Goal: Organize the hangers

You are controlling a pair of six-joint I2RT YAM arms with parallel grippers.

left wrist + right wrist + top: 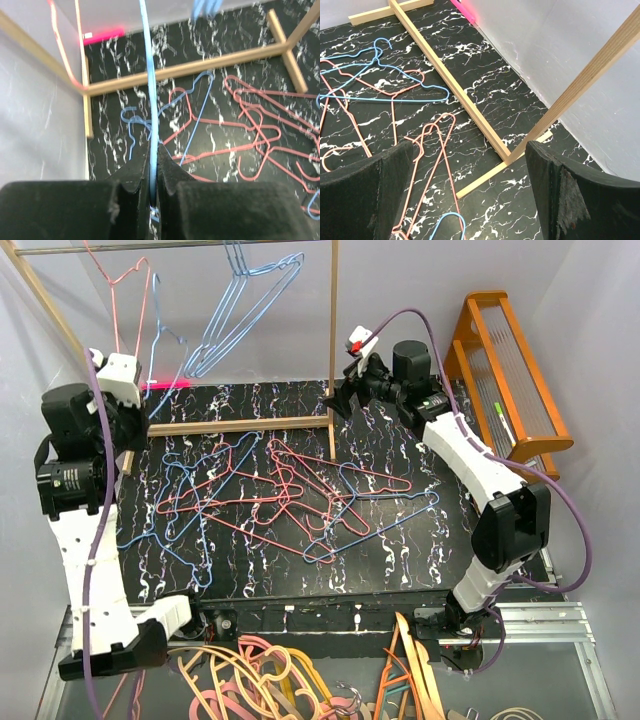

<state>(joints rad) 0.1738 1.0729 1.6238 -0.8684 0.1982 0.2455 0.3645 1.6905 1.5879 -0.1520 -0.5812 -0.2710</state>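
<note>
1. Left gripper (152, 152): jaws clamped tight on a light blue hanger (148, 75), whose wire rises straight up from the fingers.
2. Right gripper (470, 150): jaws spread wide, holding nothing, raised beside the wooden rack (470, 107) at its right post.
3. Remaining hangers (290, 495): a tangled pink-red and blue heap on the marbled table (420, 550). A few hang from the rack's rail.

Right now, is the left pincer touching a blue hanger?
Touching. The left wrist view shows the left pincer closed on a blue hanger, its wire clamped between the jaws.
</note>
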